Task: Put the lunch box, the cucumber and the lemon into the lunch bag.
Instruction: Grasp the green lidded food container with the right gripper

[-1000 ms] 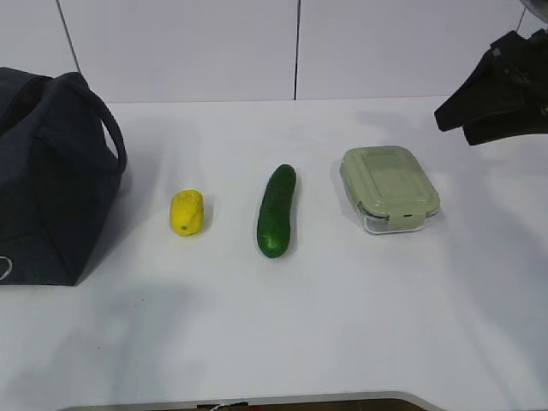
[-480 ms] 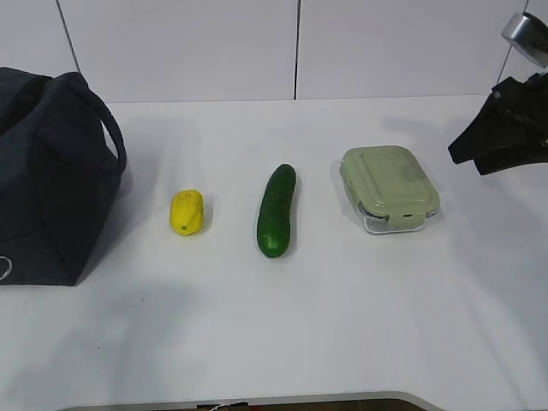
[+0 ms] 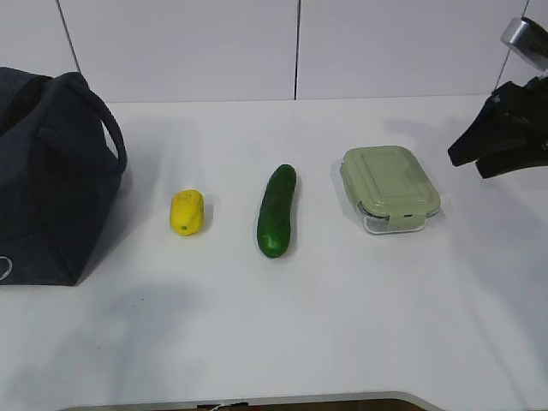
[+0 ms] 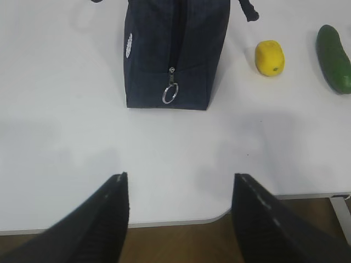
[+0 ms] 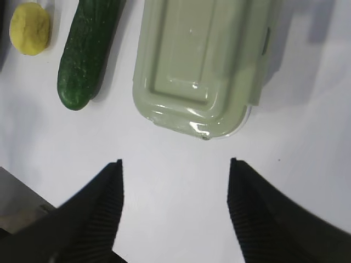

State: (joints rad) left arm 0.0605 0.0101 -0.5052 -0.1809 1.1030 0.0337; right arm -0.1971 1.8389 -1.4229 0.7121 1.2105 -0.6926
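The lunch box [image 3: 390,188] with its sage-green lid lies right of centre; it also shows in the right wrist view [image 5: 203,60]. The dark green cucumber [image 3: 276,210] lies in the middle and the yellow lemon [image 3: 187,211] left of it. The navy lunch bag [image 3: 47,171] stands at the far left, its zipper ring pull [image 4: 170,93] hanging on the end facing the left wrist camera. My right gripper [image 5: 174,164] is open and empty, above the table to the right of the lunch box [image 3: 492,145]. My left gripper [image 4: 180,178] is open and empty near the table's front edge.
The white table [image 3: 342,325] ends at a front edge with a rounded notch [image 4: 219,215]. A white panelled wall [image 3: 257,43] stands behind. The cucumber [image 4: 334,52] and the lemon [image 4: 270,57] lie right of the bag in the left wrist view.
My right gripper dropped lower and drew back to the right a second ago; it has hardly moved in the last half second. The objects have not moved.
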